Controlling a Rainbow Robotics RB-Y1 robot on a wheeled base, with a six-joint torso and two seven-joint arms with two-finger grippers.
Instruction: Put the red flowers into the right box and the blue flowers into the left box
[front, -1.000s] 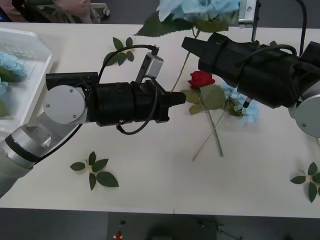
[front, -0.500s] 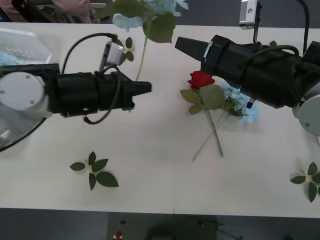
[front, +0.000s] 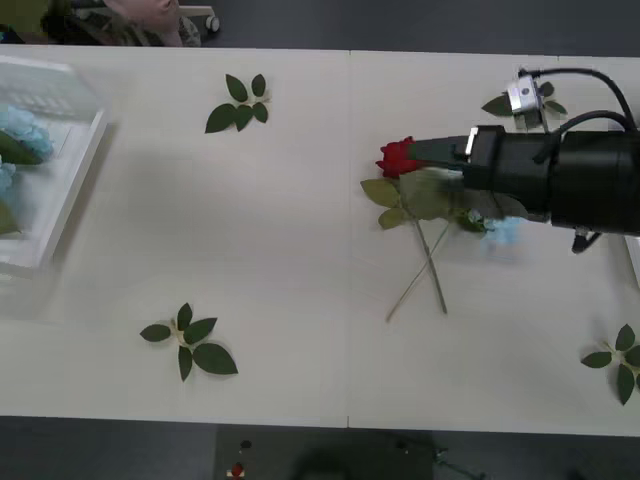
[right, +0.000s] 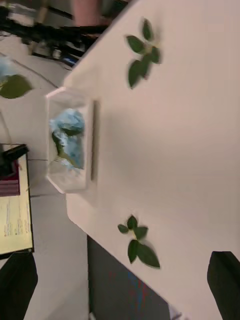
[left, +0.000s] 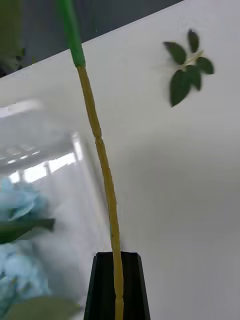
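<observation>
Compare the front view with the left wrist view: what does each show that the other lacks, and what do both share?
Front view: the right pincer, open, beside a red rose lying on the table, with a blue flower partly under that arm.
Left wrist view: the left pincer, shut on a thin flower stem that rises past the box.
Both: the left box holding blue blooms, and a loose leaf sprig on the white table.
</observation>
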